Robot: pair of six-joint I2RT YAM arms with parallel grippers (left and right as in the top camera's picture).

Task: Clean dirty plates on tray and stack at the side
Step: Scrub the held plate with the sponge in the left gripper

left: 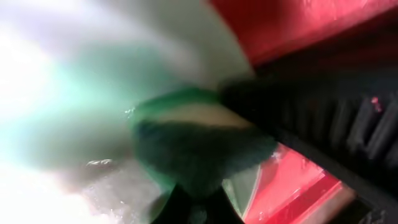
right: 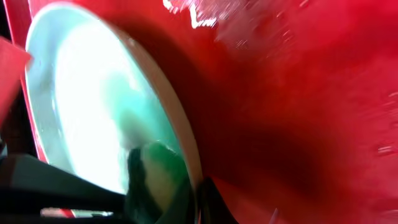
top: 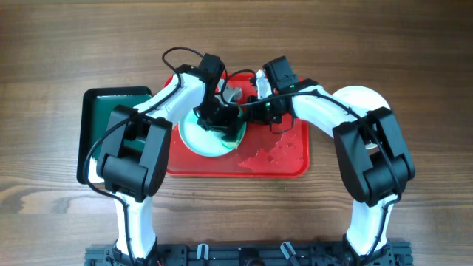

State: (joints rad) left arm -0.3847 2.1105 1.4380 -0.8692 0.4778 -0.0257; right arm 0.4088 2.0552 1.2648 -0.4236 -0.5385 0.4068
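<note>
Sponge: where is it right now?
The sponge is on the plate under the left tool, at the left end of the red tray in the overhead view.

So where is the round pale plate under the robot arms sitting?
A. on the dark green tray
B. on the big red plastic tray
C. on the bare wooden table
B: the round pale plate, a green sponge on it, lies inside the big red rectangular plastic tray.
</note>
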